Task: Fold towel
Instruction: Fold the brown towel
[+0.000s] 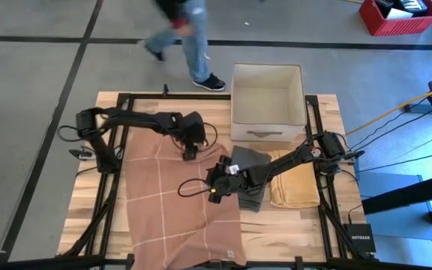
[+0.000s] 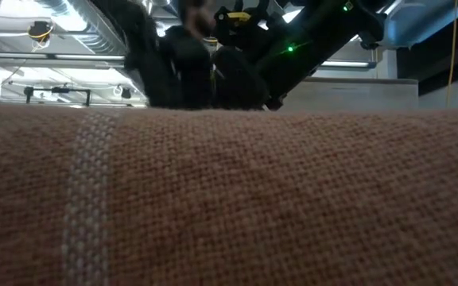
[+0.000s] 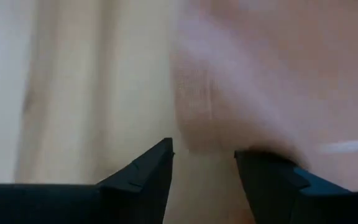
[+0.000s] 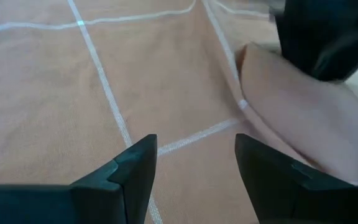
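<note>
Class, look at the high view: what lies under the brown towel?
The brown towel lies spread on the wooden table, whose planks show around it. Whatever else might sit beneath is covered by cloth. The left gripper and right gripper hover above the towel.

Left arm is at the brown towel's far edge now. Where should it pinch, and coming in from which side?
Take the brown towel at its raised far-right corner, beside the left gripper. Come down from above, off the bare wood beyond that edge: the cloth lifts there, so one open finger can probably slip underneath.

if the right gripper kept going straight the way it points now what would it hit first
Most likely the brown towel: the right gripper, fingers open, points down at its flat checked surface. The left gripper lies farther on, off to the side, though depth is unclear.
</note>
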{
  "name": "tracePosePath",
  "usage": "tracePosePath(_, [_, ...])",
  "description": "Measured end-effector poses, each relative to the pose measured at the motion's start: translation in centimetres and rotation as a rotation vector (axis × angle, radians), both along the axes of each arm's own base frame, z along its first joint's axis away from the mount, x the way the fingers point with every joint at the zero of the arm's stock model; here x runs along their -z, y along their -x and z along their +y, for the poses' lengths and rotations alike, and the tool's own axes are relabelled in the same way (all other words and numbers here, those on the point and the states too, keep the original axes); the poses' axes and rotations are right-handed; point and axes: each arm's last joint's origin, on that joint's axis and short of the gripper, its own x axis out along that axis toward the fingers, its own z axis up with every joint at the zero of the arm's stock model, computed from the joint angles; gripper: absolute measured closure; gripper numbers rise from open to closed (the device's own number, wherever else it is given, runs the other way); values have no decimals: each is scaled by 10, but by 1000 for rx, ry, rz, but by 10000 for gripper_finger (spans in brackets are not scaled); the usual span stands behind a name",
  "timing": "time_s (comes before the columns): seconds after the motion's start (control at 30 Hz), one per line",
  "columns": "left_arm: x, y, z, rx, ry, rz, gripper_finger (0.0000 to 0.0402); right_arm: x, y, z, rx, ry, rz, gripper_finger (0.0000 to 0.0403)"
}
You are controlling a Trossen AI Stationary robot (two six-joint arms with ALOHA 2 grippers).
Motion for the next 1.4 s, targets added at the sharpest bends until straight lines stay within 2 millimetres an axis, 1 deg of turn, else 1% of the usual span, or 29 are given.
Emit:
tracePosePath(0.03, [-10,0,-6,26,19,-29,233,0,0,0,0,1,1,182])
tracePosePath(0.1, [-21,3,-18,71,69,-46,233,0,0,0,0,1,2,182])
tracePosePath(0.17, [-25,3,-31,113,128,-58,233,2,1,0,0,2,4,182])
tracePosePath(0.23, [-29,-1,-46,135,160,-88,233,5,3,-1,0,0,3,182])
tracePosePath(0.27, [-29,-3,-54,148,176,-89,233,5,3,-1,-1,-3,2,182])
tracePosePath(0.3, [-26,-4,-62,170,184,-73,233,5,3,-1,-6,-12,-3,182])
tracePosePath(0.37, [-14,-5,-75,197,182,-25,233,6,3,0,-13,-19,-6,182])
tracePosePath(0.4, [-9,-4,-80,202,161,-5,233,6,3,0,-14,-17,-2,182])
tracePosePath(0.47, [-10,-5,-87,189,104,4,233,6,3,0,-14,-17,-1,182])
tracePosePath(0.57, [-29,-2,-92,156,-4,15,233,6,3,0,-16,-18,-6,182])
tracePosePath(0.63, [-50,1,-90,121,-82,-16,233,6,3,0,-17,-18,-7,182])
tracePosePath(0.73, [-76,7,-82,60,-219,-95,233,6,3,0,-16,-18,-9,182])
tracePosePath(0.8, [-84,10,-71,35,-268,-131,233,6,3,0,-16,-19,-12,182])
tracePosePath(0.83, [-85,11,-65,20,-270,-137,233,5,2,0,-17,-20,-17,182])
tracePosePath(0.9, [-82,14,-49,-12,-205,-131,233,5,2,0,-19,-20,-24,182])
tracePosePath(0.97, [-74,12,-35,-14,-94,-129,233,4,2,0,-21,-19,-28,182])
tracePosePath(1.07, [-53,8,-24,23,44,-76,234,4,1,0,-24,-23,-33,182])
tracePosePath(1.17, [-30,4,-25,87,119,16,240,4,1,0,-24,-22,-31,182])
tracePosePath(1.27, [-6,-1,-32,150,172,97,249,4,1,0,-24,-21,-29,182])
tracePosePath(1.4, [14,-11,-38,173,159,125,259,4,2,0,-23,-20,-28,182])
